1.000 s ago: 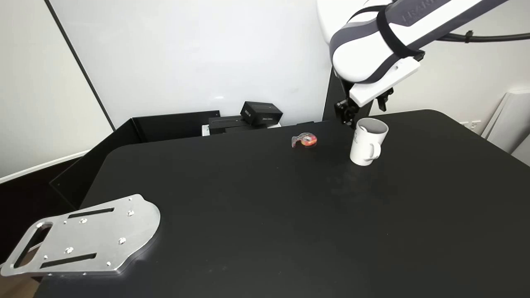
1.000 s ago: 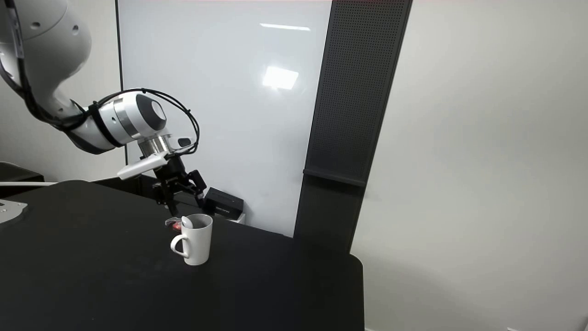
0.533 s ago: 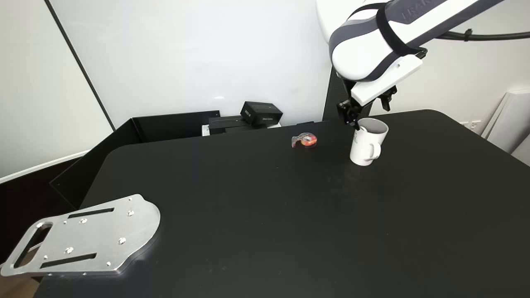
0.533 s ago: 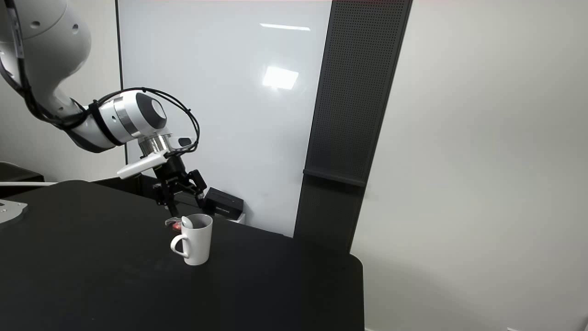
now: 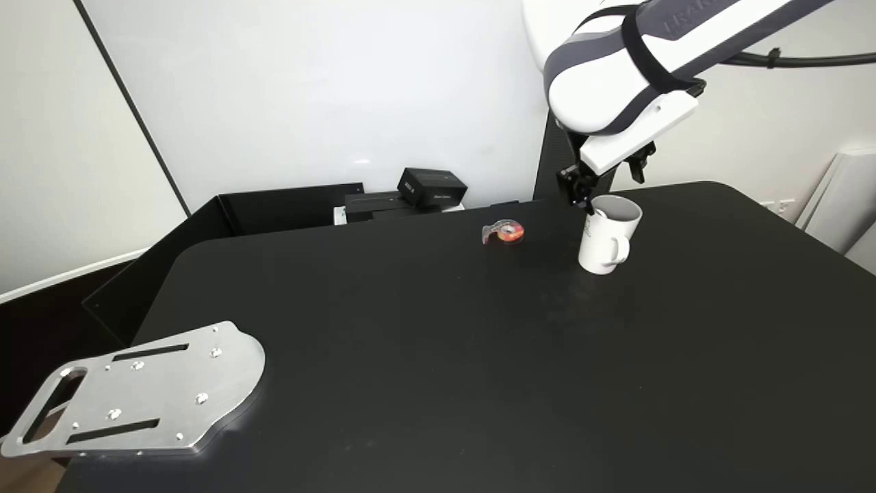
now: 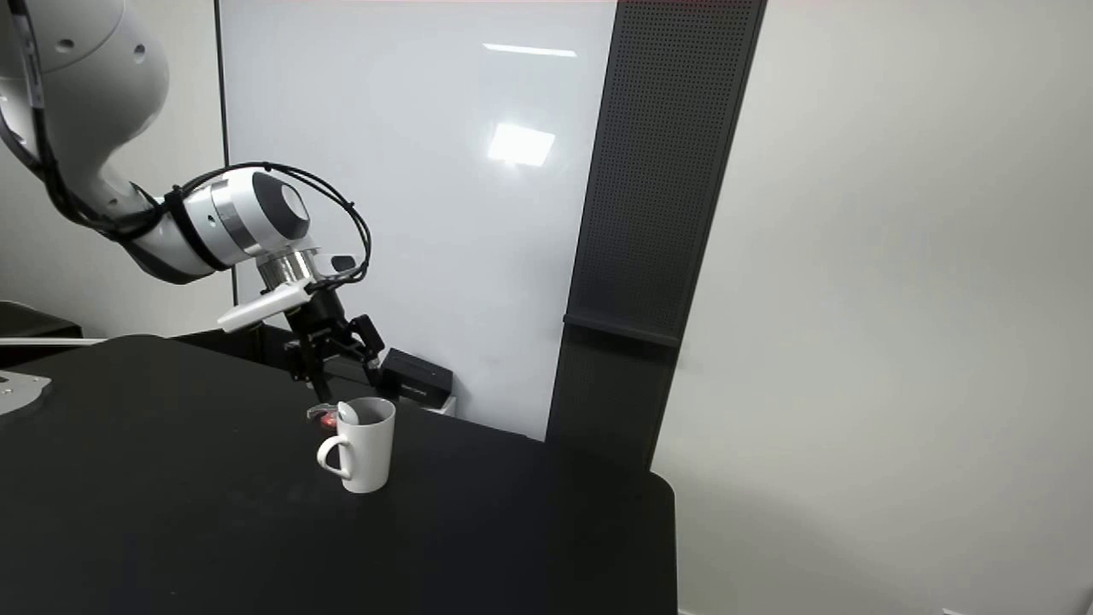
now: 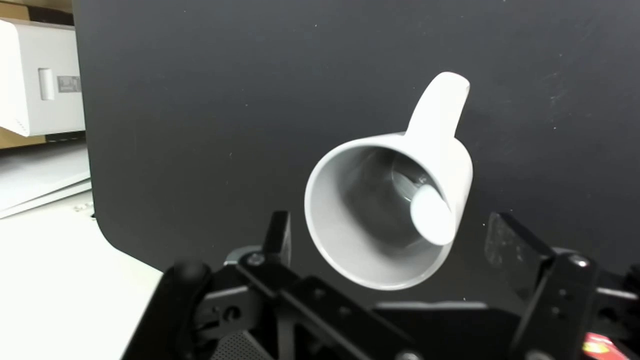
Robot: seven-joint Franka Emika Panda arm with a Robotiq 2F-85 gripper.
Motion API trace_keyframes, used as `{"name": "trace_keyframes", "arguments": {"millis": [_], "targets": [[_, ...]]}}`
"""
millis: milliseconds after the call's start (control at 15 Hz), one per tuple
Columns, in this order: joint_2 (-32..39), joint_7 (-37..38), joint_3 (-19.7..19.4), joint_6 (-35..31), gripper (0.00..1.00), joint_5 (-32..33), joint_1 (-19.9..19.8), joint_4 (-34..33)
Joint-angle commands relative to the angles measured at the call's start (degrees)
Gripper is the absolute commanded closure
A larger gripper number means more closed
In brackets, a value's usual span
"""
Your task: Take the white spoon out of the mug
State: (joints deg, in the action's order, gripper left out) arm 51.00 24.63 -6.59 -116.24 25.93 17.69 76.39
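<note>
The white mug (image 5: pixel 597 250) stands upright on the black table; it also shows in an exterior view (image 6: pixel 369 457) and in the wrist view (image 7: pixel 325 250). The white spoon (image 7: pixel 432 215) leans inside it with its oval bowl up, against the rim near the handle side. The bowl also shows just above the rim in an exterior view (image 6: pixel 347 413). The spoon's lower part is mostly hidden in the mug. My gripper (image 7: pixel 387 220) is open and empty, with the mug's mouth between its fingers in the wrist view. In both exterior views it hangs tilted behind and above the mug.
A small red and clear tape dispenser (image 5: pixel 510 231) lies on the table near the mug and gripper. A silver metal plate (image 5: pixel 164 390) sits at a table corner. Black boxes (image 5: pixel 432 187) are beyond the back edge. A white box (image 7: pixel 55 85) is off the table edge.
My gripper has shifted very slightly since one second ago and has held still over the last half second. The mug and spoon have not moved.
</note>
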Motion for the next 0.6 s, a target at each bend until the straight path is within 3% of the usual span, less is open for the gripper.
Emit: {"name": "trace_keyframes", "arguments": {"millis": [0, 533], "targets": [[0.5, -0.2, -0.8, 0.1, 0.0, 0.3, 0.3, -0.7], [0.7, -0.3, -0.9, 0.0, 0.0, 0.0, 0.2, -0.5]]}}
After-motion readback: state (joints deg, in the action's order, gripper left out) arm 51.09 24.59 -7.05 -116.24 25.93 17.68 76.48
